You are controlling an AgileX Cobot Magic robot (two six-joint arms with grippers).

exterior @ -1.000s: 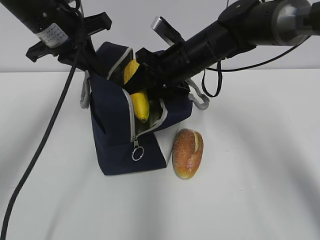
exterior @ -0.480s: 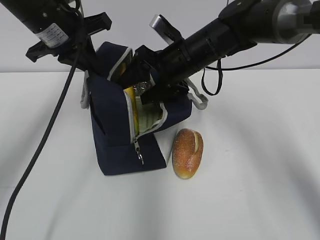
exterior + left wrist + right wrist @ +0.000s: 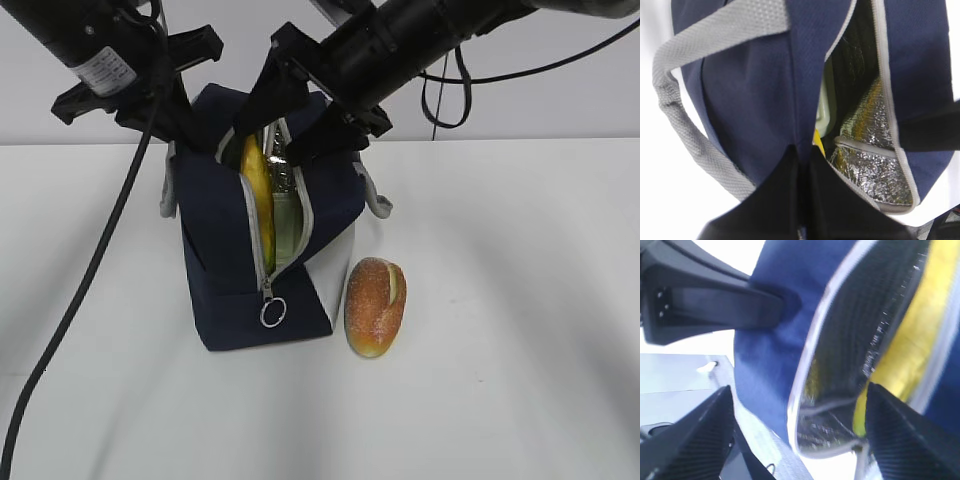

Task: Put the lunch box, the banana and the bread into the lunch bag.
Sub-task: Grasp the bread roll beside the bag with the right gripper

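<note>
Now the lunch bag (image 3: 255, 250) stands upright on the white worktop (image 3: 500, 380), its zipper open along the top and down the front, with the ring pull (image 3: 272, 313) hanging low. The banana (image 3: 256, 180) stands on end inside the opening, and beside it a pale green edge shows, which seems to be the lunch box (image 3: 287, 225). The bread (image 3: 375, 306) lies on the worktop just beside the bag's white side panel, not yet packed.

The left gripper (image 3: 802, 165) has its jaws pressed together on the navy fabric at the rim of the bag, holding that side up. The right gripper (image 3: 300, 120) hangs over the mouth of the bag with its jaws spread and nothing between them; in the right wrist view the two dark fingers (image 3: 695, 440) stand wide apart around the opening.

The bread probably is light and has a stiff crust, but it may crush or slide if it is squeezed hard. Its form is oval, so the best hold seems to be across the short width near the middle, with gentle force. The bag is soft and can fold inward, so the left hold on the rim matters for keeping the opening wide. The free space beside the banana looks narrow, so the bread likely must enter with its end first.
</note>
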